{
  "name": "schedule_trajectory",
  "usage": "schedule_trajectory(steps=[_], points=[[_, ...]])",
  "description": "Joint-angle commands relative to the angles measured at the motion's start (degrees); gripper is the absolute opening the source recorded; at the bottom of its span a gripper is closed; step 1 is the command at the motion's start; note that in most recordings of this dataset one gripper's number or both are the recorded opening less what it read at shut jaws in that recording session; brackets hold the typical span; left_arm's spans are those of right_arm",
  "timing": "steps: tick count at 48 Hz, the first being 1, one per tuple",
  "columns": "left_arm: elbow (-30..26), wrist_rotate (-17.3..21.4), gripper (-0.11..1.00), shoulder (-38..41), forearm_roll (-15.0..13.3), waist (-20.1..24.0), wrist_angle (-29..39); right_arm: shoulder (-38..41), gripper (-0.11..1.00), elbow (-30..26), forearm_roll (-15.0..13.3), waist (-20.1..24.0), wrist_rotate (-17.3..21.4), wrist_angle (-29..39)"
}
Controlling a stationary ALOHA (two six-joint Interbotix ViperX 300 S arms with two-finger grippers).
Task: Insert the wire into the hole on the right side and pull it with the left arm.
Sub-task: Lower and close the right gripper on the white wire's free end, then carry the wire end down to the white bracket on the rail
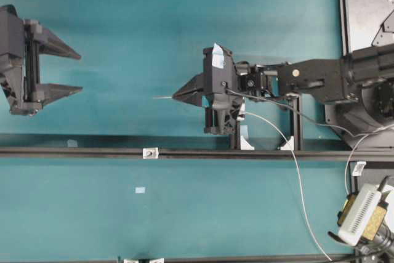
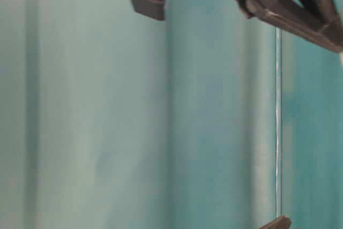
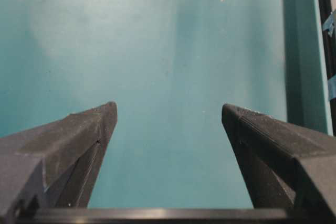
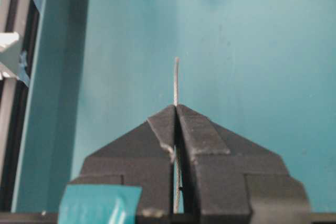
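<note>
Two right fingers (image 4: 157,129) pinch the wire (image 4: 176,80)

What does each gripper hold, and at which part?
The right gripper is shut on the wire near its tip; a short end sticks out past the fingertips. The left gripper is open and holds nothing.

Light was even and fairly bright overhead, with soft shadows cast beneath the right gripper (image 1: 176,95). The table-level view was badly blurred and washed pale. In the left wrist view a hazy bright patch glared ahead of the left gripper (image 3: 169,116); both wrist views were slightly soft.
</note>
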Motion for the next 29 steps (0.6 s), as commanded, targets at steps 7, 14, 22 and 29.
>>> schedule_trajectory(steps=[7, 14, 22, 29], points=[[-1.4, 0.0, 0.67, -1.4, 0.0, 0.2, -0.4, -6.7, 0.02, -0.4, -0.2, -0.6, -0.6, 2.5], [-1.7, 0.0, 0.67, -2.1, 0.0, 0.2, -0.4, -9.9, 0.02, -0.3, -0.9, -0.7, -1.0, 5.5], [-2.5, -0.1, 0.67, -2.9, 0.0, 0.2, -0.4, -12.1, 0.02, 0.3, -1.1, -0.7, -1.0, 7.1], [-2.6, -0.3, 0.67, -2.2, -0.1, -0.1, -0.7, -12.3, 0.02, 2.0, -1.1, -0.7, -1.0, 5.9]])
